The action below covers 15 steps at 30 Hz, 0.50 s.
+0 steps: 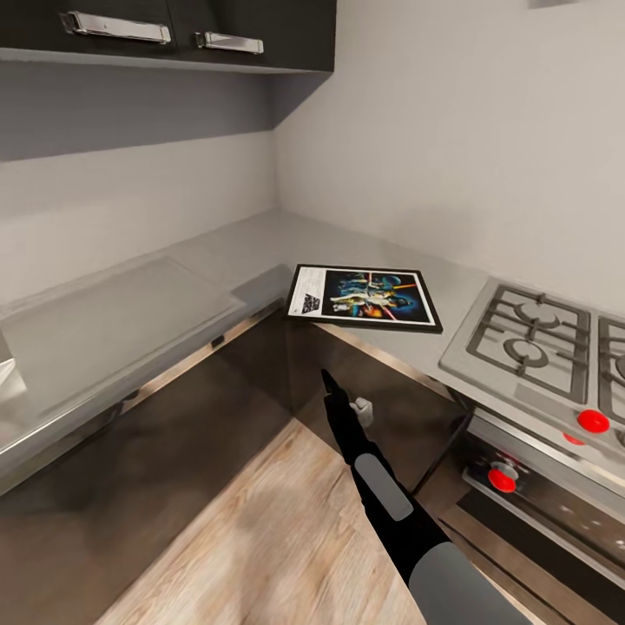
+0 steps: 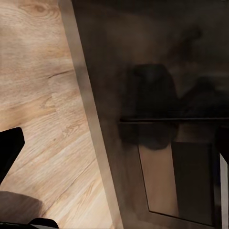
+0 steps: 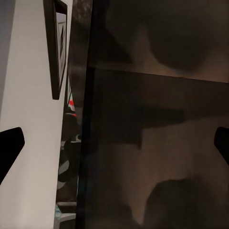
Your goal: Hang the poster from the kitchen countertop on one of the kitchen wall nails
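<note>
The black-framed poster [image 1: 365, 298] lies flat on the light grey kitchen countertop [image 1: 217, 260] at its inner corner, with its white title strip toward the left. One near corner sticks out slightly past the counter edge. My right gripper [image 1: 328, 382] hangs below and in front of the poster's near edge, before the dark cabinet fronts. In the right wrist view the gripper [image 3: 114, 143] is open, its fingertips [image 3: 9, 148] far apart, and the poster's frame [image 3: 55, 47] shows edge-on. My left gripper [image 2: 114, 143] is open over the floor beside a cabinet front. The wall nails are out of view.
A steel gas hob [image 1: 529, 334] with red knobs [image 1: 593, 421] sits on the counter right of the poster. A recessed steel sink area [image 1: 104, 321] is at the left. Dark upper cabinets [image 1: 174, 30] hang above. Wooden floor [image 1: 260, 538] lies between the cabinet runs.
</note>
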Motion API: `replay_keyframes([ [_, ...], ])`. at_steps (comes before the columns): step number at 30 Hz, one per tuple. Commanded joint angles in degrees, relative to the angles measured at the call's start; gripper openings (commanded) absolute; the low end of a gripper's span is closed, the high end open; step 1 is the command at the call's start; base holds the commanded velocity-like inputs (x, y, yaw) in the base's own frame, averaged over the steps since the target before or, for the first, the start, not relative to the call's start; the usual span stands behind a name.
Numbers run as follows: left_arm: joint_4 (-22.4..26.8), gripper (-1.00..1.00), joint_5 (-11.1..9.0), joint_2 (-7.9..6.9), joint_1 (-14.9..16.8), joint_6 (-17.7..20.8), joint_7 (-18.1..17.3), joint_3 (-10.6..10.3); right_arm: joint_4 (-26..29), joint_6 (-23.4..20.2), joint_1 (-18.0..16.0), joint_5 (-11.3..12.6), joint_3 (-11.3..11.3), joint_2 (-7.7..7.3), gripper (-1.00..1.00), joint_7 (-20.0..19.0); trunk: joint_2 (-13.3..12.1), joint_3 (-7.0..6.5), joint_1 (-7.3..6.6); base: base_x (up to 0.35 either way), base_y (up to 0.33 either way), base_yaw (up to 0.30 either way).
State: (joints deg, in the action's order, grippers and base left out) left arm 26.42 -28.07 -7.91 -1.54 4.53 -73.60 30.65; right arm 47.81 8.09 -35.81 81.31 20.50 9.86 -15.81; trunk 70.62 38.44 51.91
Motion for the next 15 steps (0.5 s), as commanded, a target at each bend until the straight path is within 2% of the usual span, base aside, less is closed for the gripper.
replay_keyframes([
  [1, 0.1, 1.0, -0.2, 0.0, 0.0, 0.5, -0.1, 0.0, -0.1, 0.3, -0.1, 0.6, 0.2, -0.02, 1.0, -0.3, 0.0, 0.03, 0.01, 0.016, 0.005, 0.0],
  [15, 0.0, 1.0, -0.2, 0.0, 0.0, 0.5, -0.1, 0.0, -0.1, 0.3, 0.0, 0.6, 0.2, -0.02, 1.0, -0.3, 0.0, 0.03, 0.01, 0.003, 0.001, 0.0],
])
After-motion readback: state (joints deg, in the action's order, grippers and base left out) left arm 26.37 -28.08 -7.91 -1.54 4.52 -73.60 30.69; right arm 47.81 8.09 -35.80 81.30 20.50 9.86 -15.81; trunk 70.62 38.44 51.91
